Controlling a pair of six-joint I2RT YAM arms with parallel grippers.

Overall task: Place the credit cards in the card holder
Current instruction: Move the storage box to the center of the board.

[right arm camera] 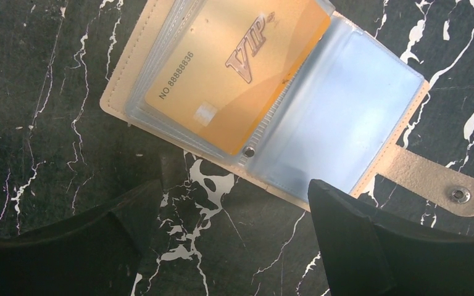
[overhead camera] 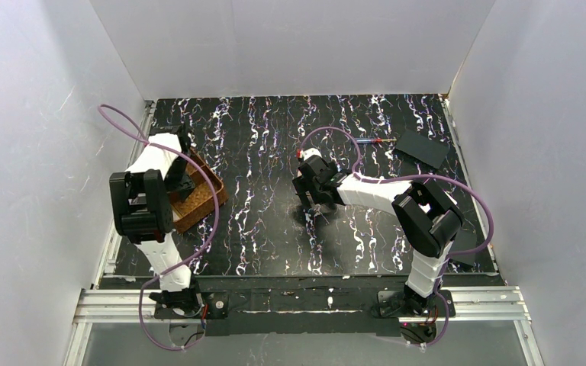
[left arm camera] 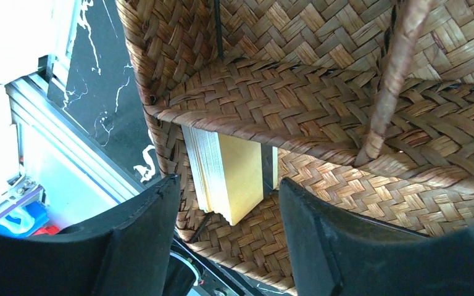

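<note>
Both claws released: left gripper [left arm camera: 227, 180] hangs over credit cards [left arm camera: 237, 166] in woven tray [left arm camera: 321, 92]; right gripper [right arm camera: 234, 185] has card holder [right arm camera: 358, 111] at twelve o'clock.

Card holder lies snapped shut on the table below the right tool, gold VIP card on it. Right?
No. Right wrist view: the card holder lies open, not shut, on the table below the right tool, gold VIP card on it.
</note>
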